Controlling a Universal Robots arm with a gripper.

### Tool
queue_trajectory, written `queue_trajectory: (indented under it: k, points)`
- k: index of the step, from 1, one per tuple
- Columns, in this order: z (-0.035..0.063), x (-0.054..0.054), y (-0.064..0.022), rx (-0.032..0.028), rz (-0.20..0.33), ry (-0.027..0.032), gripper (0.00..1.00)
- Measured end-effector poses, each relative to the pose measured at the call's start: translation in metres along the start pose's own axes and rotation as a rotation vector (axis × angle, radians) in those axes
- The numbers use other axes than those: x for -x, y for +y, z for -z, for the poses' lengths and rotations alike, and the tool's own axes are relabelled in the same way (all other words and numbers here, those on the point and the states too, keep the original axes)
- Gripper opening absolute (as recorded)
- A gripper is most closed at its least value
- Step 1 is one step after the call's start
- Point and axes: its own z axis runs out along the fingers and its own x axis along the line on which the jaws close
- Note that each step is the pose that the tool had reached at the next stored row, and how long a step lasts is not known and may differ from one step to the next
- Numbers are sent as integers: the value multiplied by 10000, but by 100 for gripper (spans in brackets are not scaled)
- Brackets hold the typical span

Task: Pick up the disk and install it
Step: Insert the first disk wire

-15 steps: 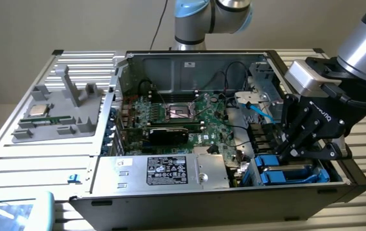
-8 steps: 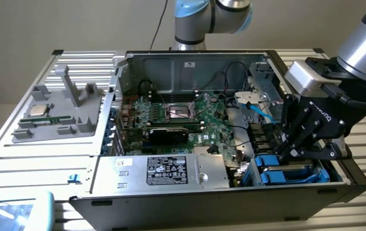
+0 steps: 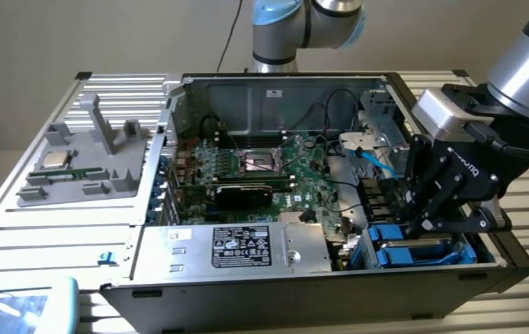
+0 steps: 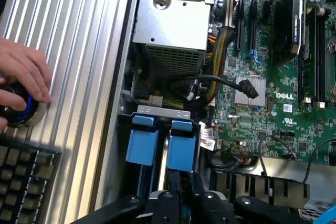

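Mostly done: disk point(image 4: 179, 150) seated upright in computer case point(image 3: 246, 292) bay, gripper point(image 4: 181, 195) astride it, hold unclear.

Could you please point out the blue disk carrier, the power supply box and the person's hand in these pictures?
blue disk carrier point(image 4: 181, 148): wrist view, on its blue front face.
power supply box point(image 3: 241, 245): exterior view, on its black label.
person's hand point(image 4: 23, 72): wrist view, on the knuckles.
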Motion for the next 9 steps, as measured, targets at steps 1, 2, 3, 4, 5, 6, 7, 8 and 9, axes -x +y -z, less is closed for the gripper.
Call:
queue_trajectory:
  k: [1,2,3,4,5,6,7,8,9]
  points:
    - [4,-1,1,1,-1,3,24]
    - [13,0,2,1,-2,6,31]
    - [21,-1,4,1,-2,4,31]
    - [36,-1,7,1,-2,5,31]
    - [66,-1,13,1,-3,3,31]
    - [108,-1,21,1,-3,3,31]
    - [146,-2,28,1,-4,7,31]
    - [191,-3,36,2,-5,13,31]
    - [234,-3,40,3,-4,22,31]
